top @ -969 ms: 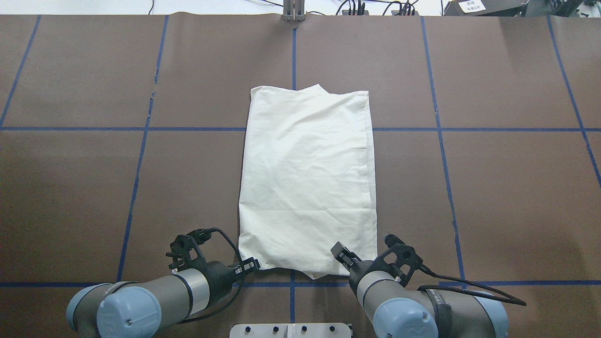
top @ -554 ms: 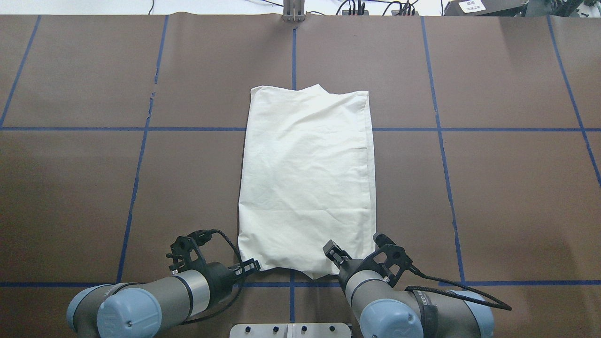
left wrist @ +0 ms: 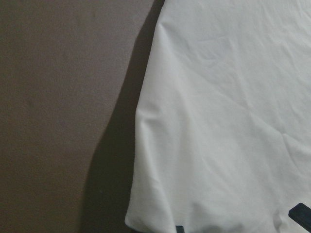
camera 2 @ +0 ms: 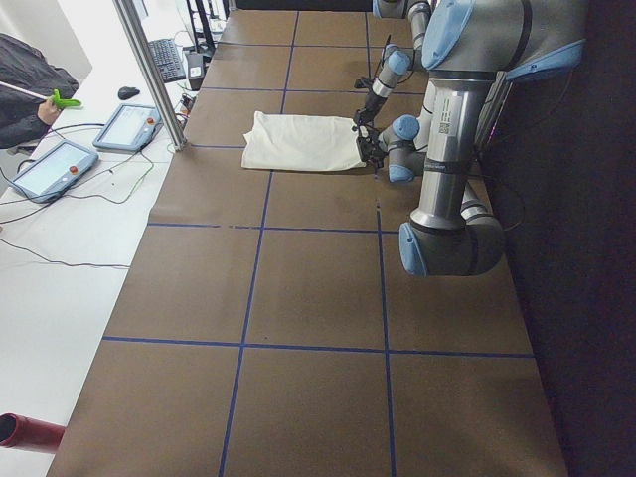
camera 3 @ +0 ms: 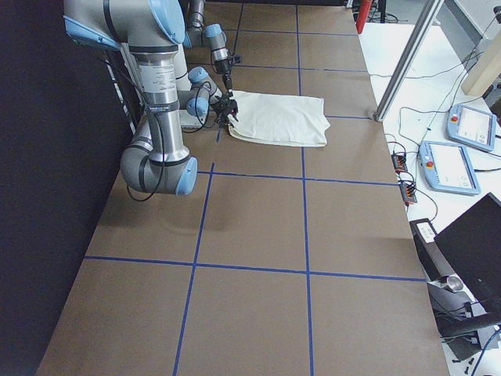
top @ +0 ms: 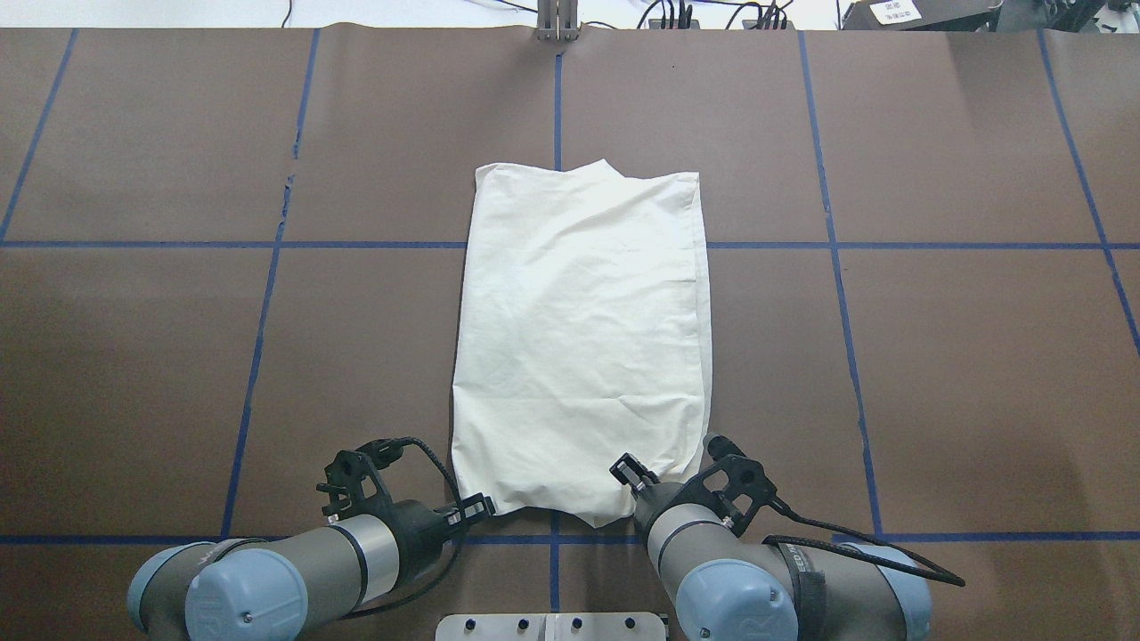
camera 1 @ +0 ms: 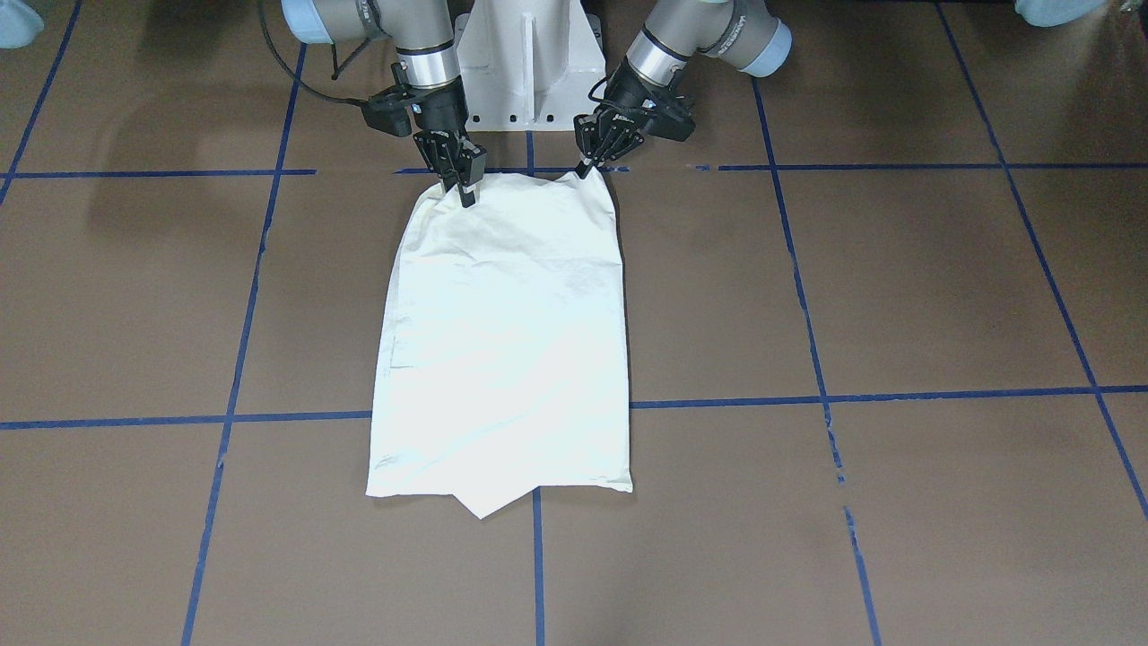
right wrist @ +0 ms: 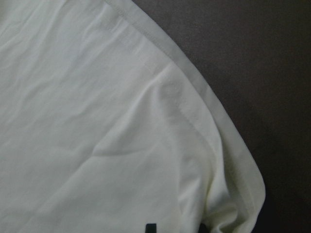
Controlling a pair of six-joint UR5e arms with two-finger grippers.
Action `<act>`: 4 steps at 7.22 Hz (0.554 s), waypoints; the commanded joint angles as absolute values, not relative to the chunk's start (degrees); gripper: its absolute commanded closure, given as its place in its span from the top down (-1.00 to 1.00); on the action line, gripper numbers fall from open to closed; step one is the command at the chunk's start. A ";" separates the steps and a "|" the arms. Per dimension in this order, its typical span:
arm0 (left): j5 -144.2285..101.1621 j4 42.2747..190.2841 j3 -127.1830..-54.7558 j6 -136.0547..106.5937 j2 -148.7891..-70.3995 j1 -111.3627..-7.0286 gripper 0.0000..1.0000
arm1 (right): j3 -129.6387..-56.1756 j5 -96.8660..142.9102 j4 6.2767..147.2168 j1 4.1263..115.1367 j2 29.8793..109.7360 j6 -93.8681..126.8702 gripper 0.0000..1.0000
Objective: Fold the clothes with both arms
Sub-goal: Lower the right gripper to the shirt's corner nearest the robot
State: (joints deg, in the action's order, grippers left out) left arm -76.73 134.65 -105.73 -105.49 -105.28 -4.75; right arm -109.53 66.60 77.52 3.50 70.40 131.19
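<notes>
The cream-white shirt [top: 579, 338] lies plain side up, folded into a tall rectangle in the middle of the table, and also shows in the front view [camera 1: 507, 341]. No print shows. My left gripper [camera 1: 587, 170] is at the shirt's near left corner [left wrist: 146, 213]. Its fingertips [left wrist: 180, 228] are shut on the cloth. My right gripper [camera 1: 465, 193] is at the near right corner. Its fingertips [right wrist: 151, 227] are still partly open, closing on the cloth [right wrist: 218, 218]. In the overhead view that gripper is visible.
The brown table cover [top: 267, 356] carries a grid of blue tape lines. The white pedestal base [camera 1: 525, 63] stands between the arms at the near edge. Tablets [camera 2: 129, 124] and a metal post [camera 2: 149, 70] are beyond the far edge.
My right arm has moved left and inward over the shirt's near right corner, and the cloth there has wrinkled and drawn in. My left arm has stayed still.
</notes>
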 commanded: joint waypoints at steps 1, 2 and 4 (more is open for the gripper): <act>-76.73 134.65 -105.73 -105.47 -105.47 -4.75 -1.00 | -109.69 66.44 77.52 3.69 70.49 131.22 -1.00; -76.73 134.65 -105.73 -105.47 -105.64 -4.75 -1.00 | -109.95 66.36 77.52 3.69 70.58 131.22 -1.00; -78.04 129.86 -112.26 -104.77 -105.12 -5.44 -1.00 | -115.97 65.92 77.69 4.04 71.97 131.13 -1.00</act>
State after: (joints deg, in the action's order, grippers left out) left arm -77.11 133.47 -107.47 -105.26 -105.48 -5.02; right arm -111.99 66.26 77.56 3.85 71.05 131.20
